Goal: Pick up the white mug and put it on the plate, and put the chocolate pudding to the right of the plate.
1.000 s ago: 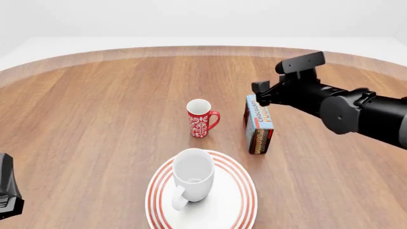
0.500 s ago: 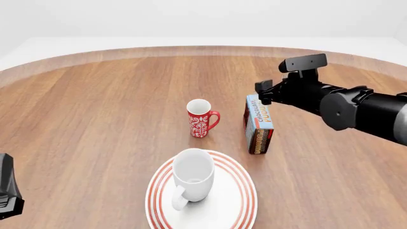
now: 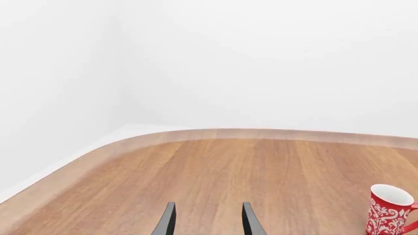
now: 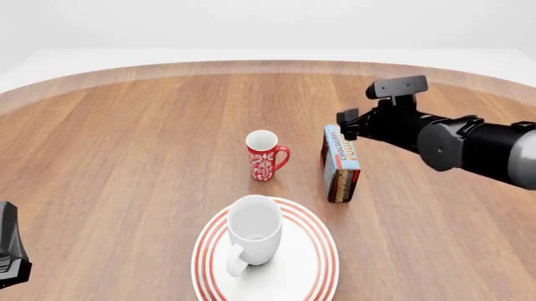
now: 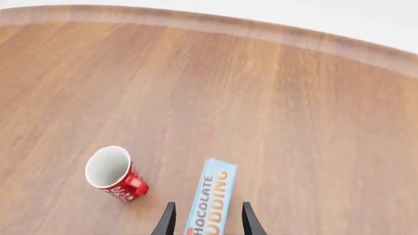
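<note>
Right hand [image 5: 206, 220] open above the chocolate pudding [image 4: 341, 163], box standing on edge between its fingers, white mug [image 4: 251, 233] upright on the plate [image 4: 318, 263], left hand [image 3: 207, 220] open and empty.

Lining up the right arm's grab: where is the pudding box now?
In the front view, the pudding box stands on edge right of the red mug, beyond the plate's right rim, under the right gripper.

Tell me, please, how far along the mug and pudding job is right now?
Done: the white mug stands on the plate. In hand: the right gripper, open, straddles the chocolate pudding, which stands on edge beyond the plate's right rim. Left: grasp it and place it right of the plate.
</note>
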